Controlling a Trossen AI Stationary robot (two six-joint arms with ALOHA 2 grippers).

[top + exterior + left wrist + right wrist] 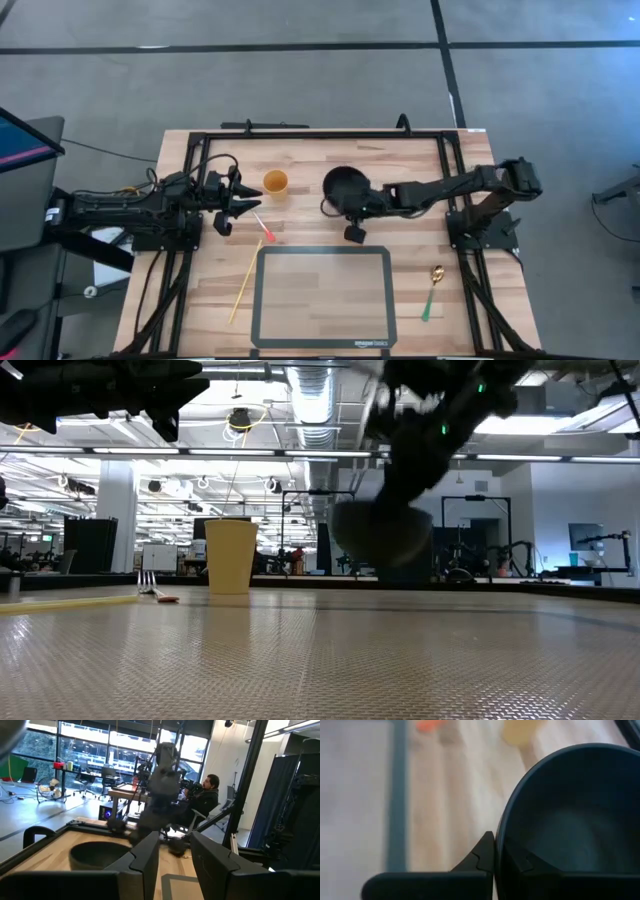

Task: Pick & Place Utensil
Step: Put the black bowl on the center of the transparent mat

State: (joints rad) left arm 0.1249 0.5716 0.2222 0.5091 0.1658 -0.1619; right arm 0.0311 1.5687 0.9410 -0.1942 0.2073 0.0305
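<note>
A black bowl [343, 185] is at the table's far middle, with my right gripper [356, 208] shut on its rim. A yellow cup [275, 183] stands to its left. A fork with an orange handle [266, 228] lies near the cup. A gold spoon with a green handle [432, 292] lies at the near right. A long yellow stick [245, 281] lies at the near left. My left gripper [250, 203] hovers open left of the cup, with nothing between its fingers [150, 860]. My right gripper holds the bowl by its rim [498, 837] on the side toward the near right, one finger inside the bowl and one outside. The fingers slant down from the table's right. In the low view the bowl [380, 532] seems raised a little off the table.
A flat tray with a dark rim [322, 249] lies at the near middle of the wooden table, between the stick and the spoon. A black frame [300, 134] runs along the table's far edge. A person sits in the room beyond the table.
</note>
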